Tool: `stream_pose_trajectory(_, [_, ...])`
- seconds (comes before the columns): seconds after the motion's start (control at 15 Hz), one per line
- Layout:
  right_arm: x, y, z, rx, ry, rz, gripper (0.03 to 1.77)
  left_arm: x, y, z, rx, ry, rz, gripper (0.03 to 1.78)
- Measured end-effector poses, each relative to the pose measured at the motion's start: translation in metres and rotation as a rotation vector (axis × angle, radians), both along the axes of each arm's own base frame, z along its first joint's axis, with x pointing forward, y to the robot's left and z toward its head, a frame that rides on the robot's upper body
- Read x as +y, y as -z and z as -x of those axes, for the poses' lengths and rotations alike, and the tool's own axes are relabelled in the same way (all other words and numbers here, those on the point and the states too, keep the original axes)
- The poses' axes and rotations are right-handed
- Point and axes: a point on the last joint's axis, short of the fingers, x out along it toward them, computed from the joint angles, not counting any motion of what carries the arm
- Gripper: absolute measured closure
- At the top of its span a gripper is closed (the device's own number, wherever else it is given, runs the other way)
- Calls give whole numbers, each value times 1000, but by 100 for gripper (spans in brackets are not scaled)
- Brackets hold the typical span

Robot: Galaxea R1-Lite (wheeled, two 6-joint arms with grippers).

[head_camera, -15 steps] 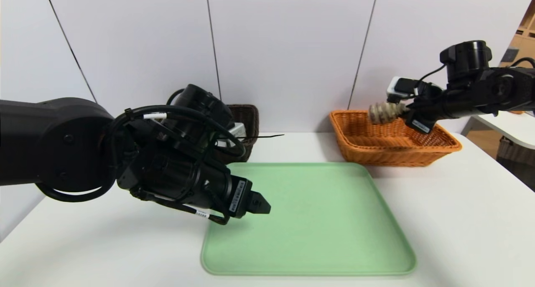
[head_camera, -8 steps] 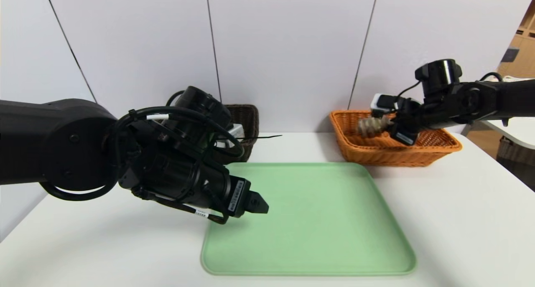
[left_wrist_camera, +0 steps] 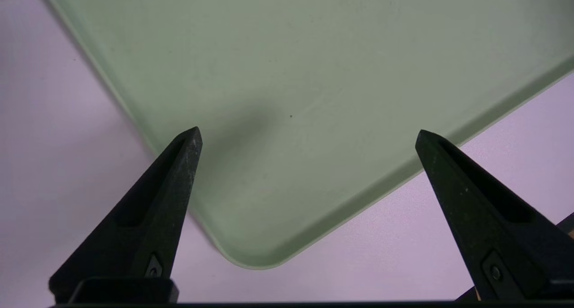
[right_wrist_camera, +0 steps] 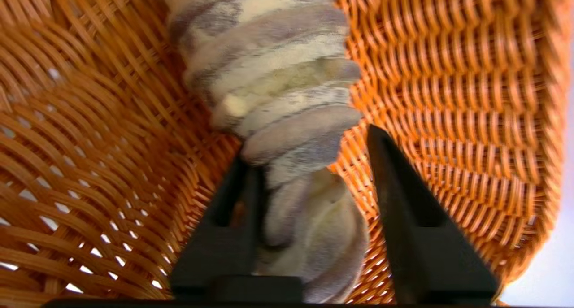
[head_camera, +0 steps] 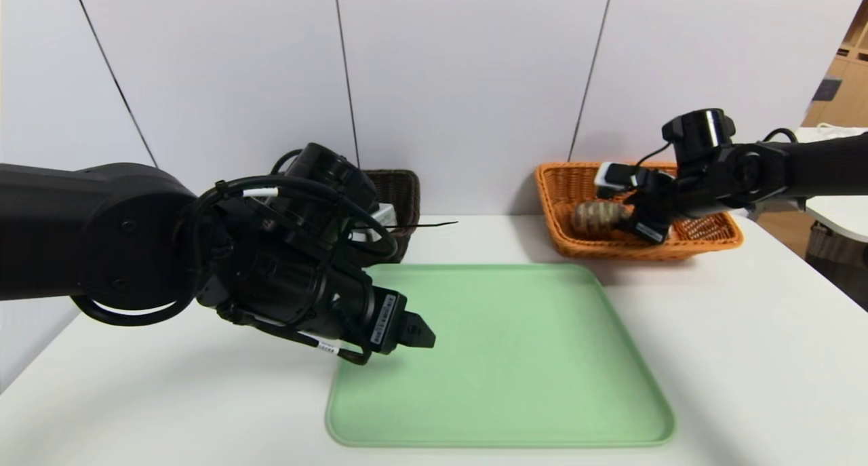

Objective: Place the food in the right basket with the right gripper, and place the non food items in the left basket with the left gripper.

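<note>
On the right of a white table, the black right gripper with a white label (right_wrist_camera: 309, 142) reaches down into a rectangular orange wicker basket with flared sides (head_camera: 637, 249). Its two pointed fingers stand apart on either side of a ridged, tan and cream striped bread roll (head_camera: 597, 218), with a gap on one side, so the grip appears released. The roll lies inside the basket, lengthwise between the fingers, probably let go this low so that it settles gently instead of dropping. On the left, the bulky black left gripper with looping cables (left_wrist_camera: 309, 128) hangs over the near-left part of a flat pale green tray with a raised rim (head_camera: 502, 445). Its fingers are spread wide with nothing between them, likely kept clear of the right arm's work. Behind that arm sits a dark brown, nearly black woven basket (head_camera: 407, 181), partly hidden, with something white at its inner side that cannot be identified. The next move likely calls for lifting the right gripper straight out, since a sideways pull could drag the roll or tug the wicker.
</note>
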Motion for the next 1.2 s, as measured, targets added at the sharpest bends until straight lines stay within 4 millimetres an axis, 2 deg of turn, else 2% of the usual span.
stream_pose_trajectory(0.33, [0,-30,-3,-20,23,-29,53,0,0,0,1,-1,1,12])
stream_pose_trajectory(0.6, [-1,-52,1,-6,38,-46,36,0,0,0,1,-1,1,12])
stream_pose_trajectory(1.2, [-2,-54,2,-3,47,-51,17,0,-1,0,0,-1,2,12])
